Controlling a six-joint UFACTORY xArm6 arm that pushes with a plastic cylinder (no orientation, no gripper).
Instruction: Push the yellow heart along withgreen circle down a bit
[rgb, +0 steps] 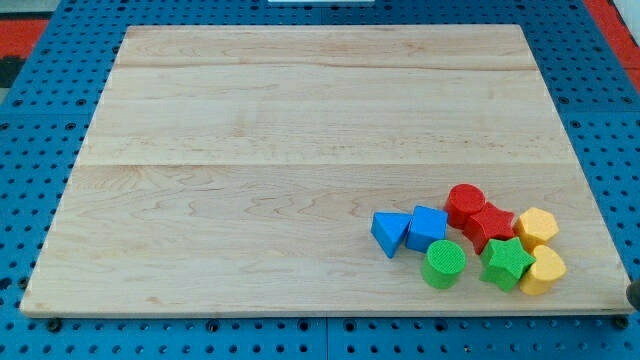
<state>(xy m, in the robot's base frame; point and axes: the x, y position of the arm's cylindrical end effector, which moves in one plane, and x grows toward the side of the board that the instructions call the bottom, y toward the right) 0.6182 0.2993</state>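
Observation:
The yellow heart (544, 271) lies near the board's bottom right corner, touching the green star (507, 262) on its left. The green circle (444, 264) lies further left, apart from the star and just below the blue cube (427, 228). A small dark shape (634, 293) shows at the view's right edge, to the right of the heart. I cannot tell whether it is my tip.
A blue triangle (390, 233) sits left of the blue cube. A red circle (465, 205), another red block (490, 226) and a second yellow block (537, 227) crowd just above the heart and star. The wooden board (250, 150) ends close below and right of the cluster.

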